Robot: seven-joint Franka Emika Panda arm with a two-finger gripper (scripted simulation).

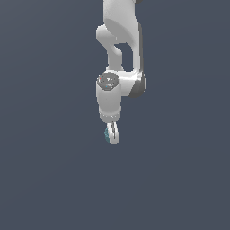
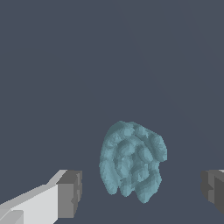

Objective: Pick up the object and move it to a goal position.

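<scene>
One white, glossy robot arm (image 1: 117, 54) hung down from the top of the exterior view, ending in one white pincer (image 1: 112, 133) with two fingers. There was one task object, a small teal-blue, lumpy, knobbly item (image 2: 132, 162), and nothing else stood out against the plain dark blue-grey surface (image 1: 49, 179) that filled both views; whether that surface was a worktop could not be told.

In the exterior view the pincer was seen edge-on, so its two fingers overlapped into a single narrow white shape and the gap between them was hidden. Only a thin sliver of the teal object (image 1: 107, 134) showed there, peeping out at the fingertips on the exterior view's left side of them.

The wrist view gave what the exterior view could not: the two dark grey finger pads, one (image 2: 70, 194) on a white finger and the other (image 2: 213, 190) at the picture's edge, stood wide apart. The knobbly object sat between them, with clear dark background visible on each side of it, so neither pad touched it. The pincer (image 2: 141, 192) was therefore spread well wider than the object and had hold of nothing. The object's ribbed, bumpy surface showed plainly in this view, taller than wide. Whether it rested on the surface or how far the fingertips were from that surface could not be told from either view.
</scene>
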